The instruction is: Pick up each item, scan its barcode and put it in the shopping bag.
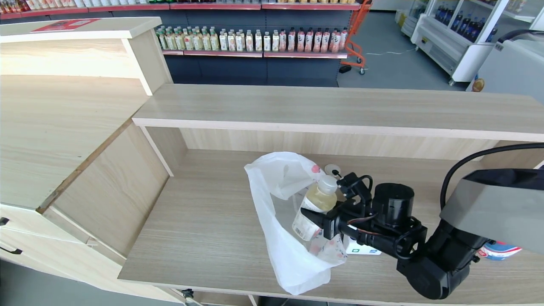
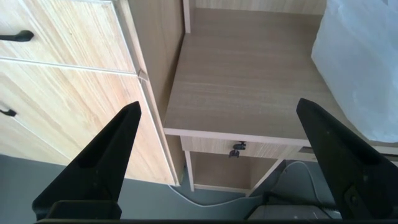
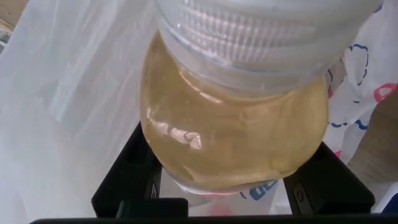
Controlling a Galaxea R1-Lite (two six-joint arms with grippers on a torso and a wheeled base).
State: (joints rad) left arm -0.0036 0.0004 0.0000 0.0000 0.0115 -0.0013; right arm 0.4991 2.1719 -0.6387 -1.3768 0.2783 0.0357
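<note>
A clear bottle [image 1: 315, 205] of pale yellow drink with a white cap is tilted over the mouth of the white plastic shopping bag [image 1: 284, 238] on the lower counter. My right gripper [image 1: 316, 221] is shut on the bottle's body. The right wrist view has the bottle [image 3: 233, 124] between the black fingers [image 3: 134, 180], with the bag [image 3: 68, 93] behind it. My left gripper [image 2: 217, 162] hangs open beyond the counter's front left corner, holding nothing; the bag's edge [image 2: 360, 62] lies off to one side.
A white box [image 1: 361, 248] lies on the counter under my right arm, and a red-and-blue packet [image 1: 499, 250] sits at the far right. A small white round object [image 1: 332, 170] lies behind the bag. A raised ledge [image 1: 340, 106] and a side cabinet [image 1: 63, 127] wall in the counter.
</note>
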